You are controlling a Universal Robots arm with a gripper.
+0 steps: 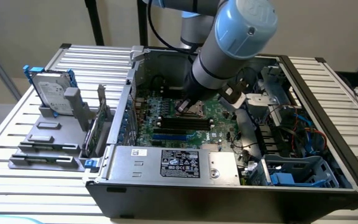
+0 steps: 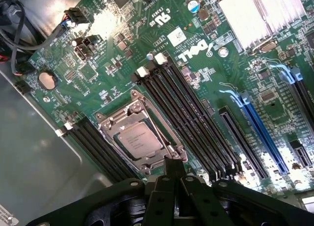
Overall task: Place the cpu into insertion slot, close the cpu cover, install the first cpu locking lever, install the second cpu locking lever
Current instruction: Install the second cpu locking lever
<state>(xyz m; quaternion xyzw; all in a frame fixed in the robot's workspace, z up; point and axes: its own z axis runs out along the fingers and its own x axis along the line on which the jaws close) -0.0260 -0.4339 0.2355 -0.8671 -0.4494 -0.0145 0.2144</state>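
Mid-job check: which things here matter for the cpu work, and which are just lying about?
Job:
cpu, seated in the slot
cpu cover, down around it
pincer, beside the cover's edge

Just lying about:
memory slots
hard drive
power-supply box

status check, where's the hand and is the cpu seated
Hand just above the socket, holding nothing. Cpu flat in the insertion slot, cpu cover down around it. Nothing in the way.

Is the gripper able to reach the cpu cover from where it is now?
Probably yes. The gripper hangs just above the cpu cover, which lies flat around the cpu, and nothing stands between them. The memory slots beside it are low.
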